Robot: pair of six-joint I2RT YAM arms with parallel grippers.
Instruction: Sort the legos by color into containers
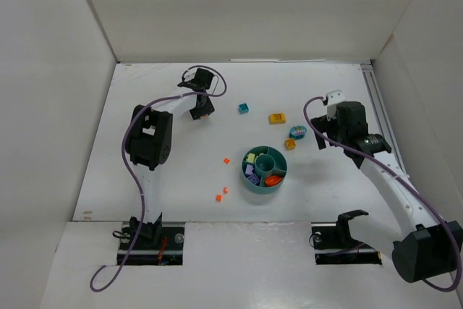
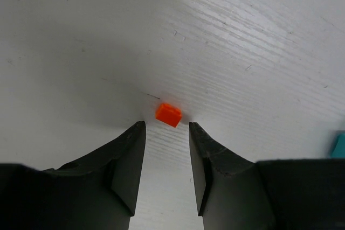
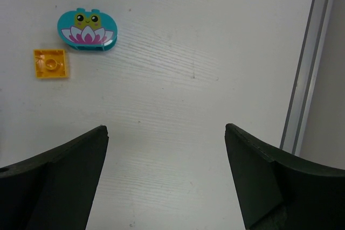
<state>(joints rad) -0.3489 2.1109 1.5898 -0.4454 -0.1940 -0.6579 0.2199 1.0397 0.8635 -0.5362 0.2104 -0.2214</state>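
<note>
Left gripper (image 2: pixel 167 124) has its jaws a little apart with nothing between them. 1 orange brick (image 2: pixel 168 115) sits on the table just past the tips, well away from the dish (image 1: pixel 262 188). I'd nudge forward so both pads straddle it before squeezing. Right gripper (image 3: pixel 166 131) gapes wide, empty.

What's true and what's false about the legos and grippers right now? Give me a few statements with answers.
1. An orange brick lies just ahead of the left gripper. True.
2. The right gripper is shut on the frog piece. False: it is open, and the piece lies apart from it.
3. The teal dish holds some legos. True.
4. Every lego is in the dish. False: a yellow plate lies outside.
</note>
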